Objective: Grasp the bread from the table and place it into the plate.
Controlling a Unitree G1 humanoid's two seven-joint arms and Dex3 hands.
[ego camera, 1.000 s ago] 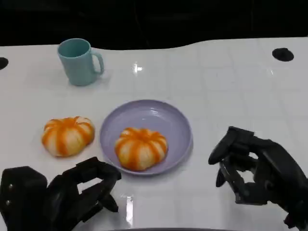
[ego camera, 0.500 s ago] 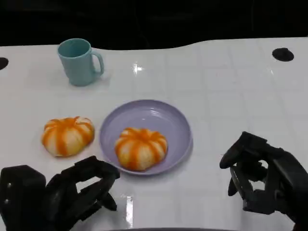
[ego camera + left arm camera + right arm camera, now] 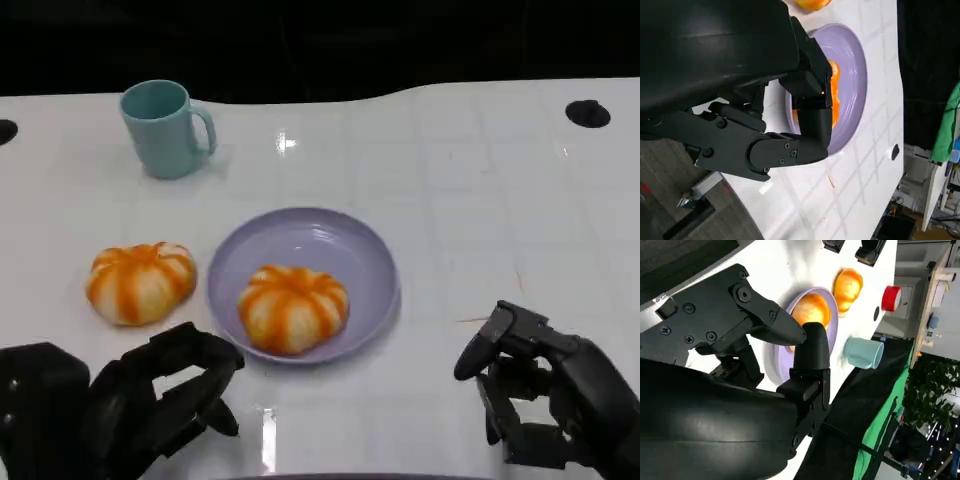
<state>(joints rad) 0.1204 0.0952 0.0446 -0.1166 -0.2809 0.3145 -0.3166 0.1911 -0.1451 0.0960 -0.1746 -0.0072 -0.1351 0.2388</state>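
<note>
bread: 2 [image 3: 293,308] [image 3: 140,282] | plate: 1 [image 3: 345,252] | mug: 1 [image 3: 163,128] | hands: 2 [image 3: 165,395] [image 3: 535,395]

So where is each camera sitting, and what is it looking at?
Head view: sits up on the robot, looking down at the white table, with the left hand and right hand low in the picture.
Left wrist view: sits behind the left hand, looking past its fingers at the plate.
Right wrist view: sits behind the right hand, looking across the table at the plate and cup.
All three views share the purple plate with a bread roll in it.
</note>
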